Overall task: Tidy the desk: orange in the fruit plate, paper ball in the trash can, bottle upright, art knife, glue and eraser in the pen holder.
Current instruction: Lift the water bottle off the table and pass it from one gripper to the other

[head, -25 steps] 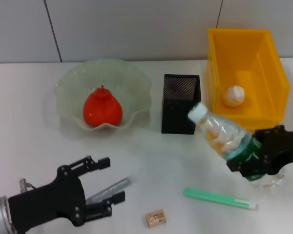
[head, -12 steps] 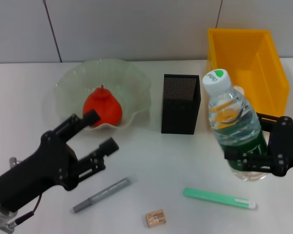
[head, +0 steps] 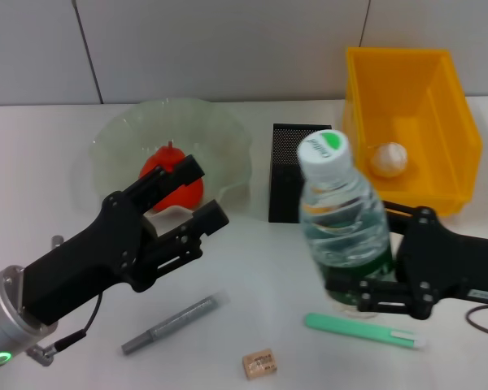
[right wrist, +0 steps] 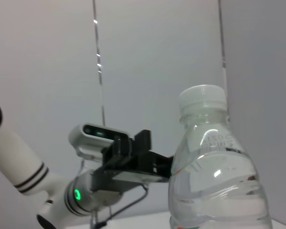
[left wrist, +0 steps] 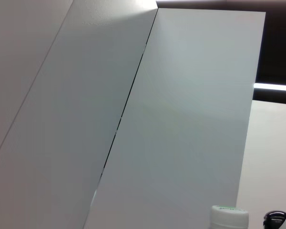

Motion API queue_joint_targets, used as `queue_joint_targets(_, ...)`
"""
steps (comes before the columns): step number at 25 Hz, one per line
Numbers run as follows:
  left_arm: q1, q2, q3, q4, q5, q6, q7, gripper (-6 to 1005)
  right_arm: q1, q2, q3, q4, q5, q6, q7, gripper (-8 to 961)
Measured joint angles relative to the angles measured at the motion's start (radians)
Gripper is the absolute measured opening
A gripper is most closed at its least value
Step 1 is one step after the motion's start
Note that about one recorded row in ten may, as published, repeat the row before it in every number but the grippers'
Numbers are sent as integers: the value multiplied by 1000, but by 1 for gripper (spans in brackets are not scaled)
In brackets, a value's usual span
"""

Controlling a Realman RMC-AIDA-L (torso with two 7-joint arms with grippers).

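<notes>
My right gripper (head: 356, 291) is shut on the lower part of the clear bottle (head: 342, 219), which stands upright with its green-topped cap up, in front of the black mesh pen holder (head: 286, 175). The bottle (right wrist: 214, 167) fills the lower right of the right wrist view. My left gripper (head: 202, 195) hangs open and holds nothing, partly covering the orange (head: 164, 166) in the glass fruit plate (head: 122, 138). The paper ball (head: 388, 158) lies in the yellow trash can (head: 451, 106). On the desk lie the green art knife (head: 366, 331), the grey glue stick (head: 175, 322) and the eraser (head: 259, 362).
A grey panelled wall runs behind the desk. The left wrist view shows that wall and the bottle cap (left wrist: 229, 217). In the right wrist view the left gripper (right wrist: 133, 157) shows beyond the bottle. The knife lies just in front of the right gripper.
The right gripper tipped the bottle upright and carried it left toward the desk's middle. The left arm rose over the plate's front edge.
</notes>
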Motion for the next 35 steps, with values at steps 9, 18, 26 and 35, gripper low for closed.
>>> queue_joint_targets(9,-32,-2,8,-16,4,6,-16,784,112,0,-3,-173,-3,18,-59,761)
queue_joint_targets(18,-57,-2,52,-13,6,-5,-8,784,178,3,-121,-238,-3,113,-54,761)
queue_joint_targets(26,-64,-2,66,-7,6,-33,-13,783,196,5,-157,-259,16,116,-49,762)
queue_joint_targets(35,-70,1,68,-4,6,-31,-36,783,205,5,-179,-266,30,120,-47,763)
